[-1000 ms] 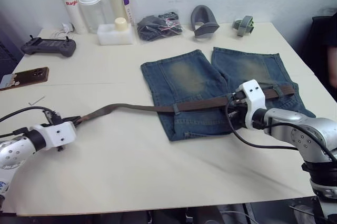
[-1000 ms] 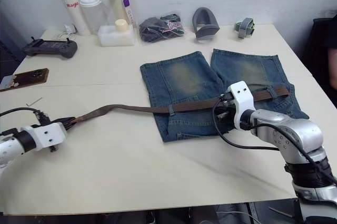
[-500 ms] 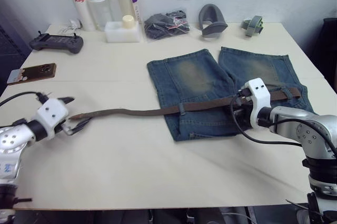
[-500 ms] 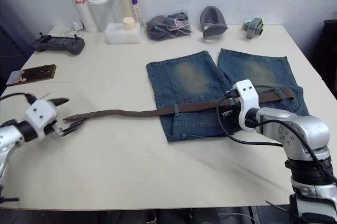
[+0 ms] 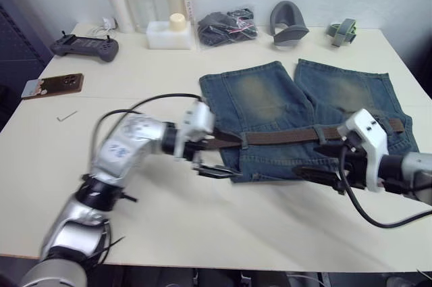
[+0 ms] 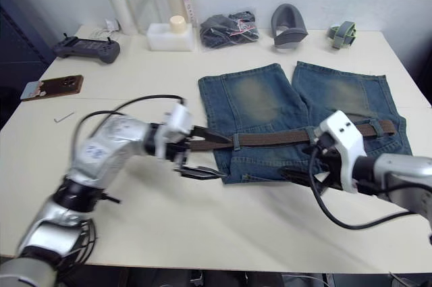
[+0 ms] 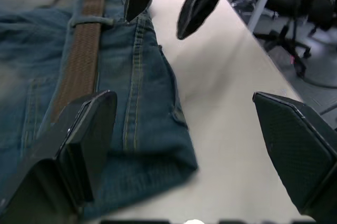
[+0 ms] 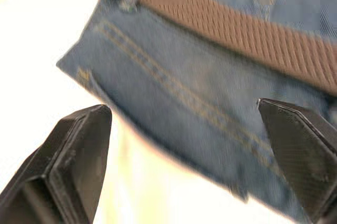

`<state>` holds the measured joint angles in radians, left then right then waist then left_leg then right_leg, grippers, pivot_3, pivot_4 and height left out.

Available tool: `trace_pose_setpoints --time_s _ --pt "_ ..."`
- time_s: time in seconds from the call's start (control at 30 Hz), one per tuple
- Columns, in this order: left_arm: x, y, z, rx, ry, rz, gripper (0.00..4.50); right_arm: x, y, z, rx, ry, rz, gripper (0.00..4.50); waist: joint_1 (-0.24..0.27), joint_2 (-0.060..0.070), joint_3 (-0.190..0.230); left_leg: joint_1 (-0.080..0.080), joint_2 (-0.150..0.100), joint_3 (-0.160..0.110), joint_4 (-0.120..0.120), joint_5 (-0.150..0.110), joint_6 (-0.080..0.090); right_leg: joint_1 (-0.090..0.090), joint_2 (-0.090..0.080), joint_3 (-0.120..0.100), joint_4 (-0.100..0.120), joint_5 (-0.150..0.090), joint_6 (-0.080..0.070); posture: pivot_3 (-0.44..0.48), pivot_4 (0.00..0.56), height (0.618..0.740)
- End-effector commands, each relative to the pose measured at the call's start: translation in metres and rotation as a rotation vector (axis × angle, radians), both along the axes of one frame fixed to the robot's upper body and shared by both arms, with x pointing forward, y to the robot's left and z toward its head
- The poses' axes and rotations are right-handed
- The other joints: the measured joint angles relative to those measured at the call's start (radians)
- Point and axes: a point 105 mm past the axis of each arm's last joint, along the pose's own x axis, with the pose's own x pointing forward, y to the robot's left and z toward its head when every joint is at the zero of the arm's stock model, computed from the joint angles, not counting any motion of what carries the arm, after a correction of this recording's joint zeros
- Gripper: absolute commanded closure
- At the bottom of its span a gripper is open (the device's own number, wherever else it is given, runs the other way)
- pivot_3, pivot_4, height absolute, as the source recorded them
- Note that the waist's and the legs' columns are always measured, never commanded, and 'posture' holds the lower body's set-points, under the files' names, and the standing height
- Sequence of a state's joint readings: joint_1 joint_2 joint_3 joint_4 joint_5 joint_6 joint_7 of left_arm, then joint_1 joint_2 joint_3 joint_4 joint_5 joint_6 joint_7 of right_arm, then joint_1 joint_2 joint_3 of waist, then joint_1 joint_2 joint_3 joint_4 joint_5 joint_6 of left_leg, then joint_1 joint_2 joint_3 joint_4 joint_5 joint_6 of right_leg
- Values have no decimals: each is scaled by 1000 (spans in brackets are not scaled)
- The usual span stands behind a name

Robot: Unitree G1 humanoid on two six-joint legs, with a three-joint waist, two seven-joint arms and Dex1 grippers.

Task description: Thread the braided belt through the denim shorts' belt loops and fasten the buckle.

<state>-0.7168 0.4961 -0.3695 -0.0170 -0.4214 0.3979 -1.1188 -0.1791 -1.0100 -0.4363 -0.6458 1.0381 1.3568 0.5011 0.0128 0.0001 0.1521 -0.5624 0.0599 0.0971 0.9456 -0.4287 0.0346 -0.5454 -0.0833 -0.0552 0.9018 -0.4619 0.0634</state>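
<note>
Denim shorts [image 5: 283, 108], belt [image 7: 79, 60] weave (left wrist)

shorts [image 5: 283, 108]: 1 | belt [image 5: 290, 136]: 1 | bottles [image 5: 143, 2]: 3 | phone [image 5: 52, 86]: 1 | controller [image 5: 84, 46]: 1 | pincers [image 5: 219, 155]: 2

braided belt [image 5: 283, 136] tip: hidden, perhaps behind left gripper [image 5: 217, 154]
</note>
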Motion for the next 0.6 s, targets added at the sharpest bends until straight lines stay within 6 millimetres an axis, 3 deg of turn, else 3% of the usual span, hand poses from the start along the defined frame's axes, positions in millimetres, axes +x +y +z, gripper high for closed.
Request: trace_pose_setpoints --time_s 0.03,0.1,0.2,0.3,0.47,0.53,0.6 --pt "-1 -25 -21 52 -85 -77 0 -10 -15 9 -60 -48 -64 65 -2 0 0 0 0 0 0 0 0 0 0 0 0 0 0 0 150 649" --pt "9 -33 -43 148 -158 -50 0 -16 -20 6 -71 -42 -92 65 0 -1 1 0 0 0 -1 0 0 0 1 1 -1 1 1 0 150 649" --pt "19 -36 -58 215 -207 -23 0 -21 -24 3 -107 -50 -116 65 2 -1 1 1 1 -1 -3 2 -2 -1 2 1 0 1 1 0 150 649" --pt "25 -29 -61 230 -200 22 682 -28 -25 3 -135 -53 -117 0 10 -1 1 1 2 -2 -3 3 -3 0 3 1 0 2 0 0 150 649" --pt "48 32 -55 212 -100 197 2874 -19 -36 11 -172 -125 -149 0 -10 -2 1 3 3 -2 -3 5 -4 0 4 1 -1 2 -7 0 150 649" --pt "68 85 -52 191 -46 396 3776 -13 -39 8 -144 -131 -161 0 -21 -2 2 4 4 -2 -4 6 -5 0 6 1 -1 3 -8 0 150 649" --pt "75 124 -53 202 -27 513 4393 -9 -36 5 -108 -144 -146 0 -34 -4 2 7 4 -4 -6 6 -5 0 8 3 0 4 -8 0 150 649"
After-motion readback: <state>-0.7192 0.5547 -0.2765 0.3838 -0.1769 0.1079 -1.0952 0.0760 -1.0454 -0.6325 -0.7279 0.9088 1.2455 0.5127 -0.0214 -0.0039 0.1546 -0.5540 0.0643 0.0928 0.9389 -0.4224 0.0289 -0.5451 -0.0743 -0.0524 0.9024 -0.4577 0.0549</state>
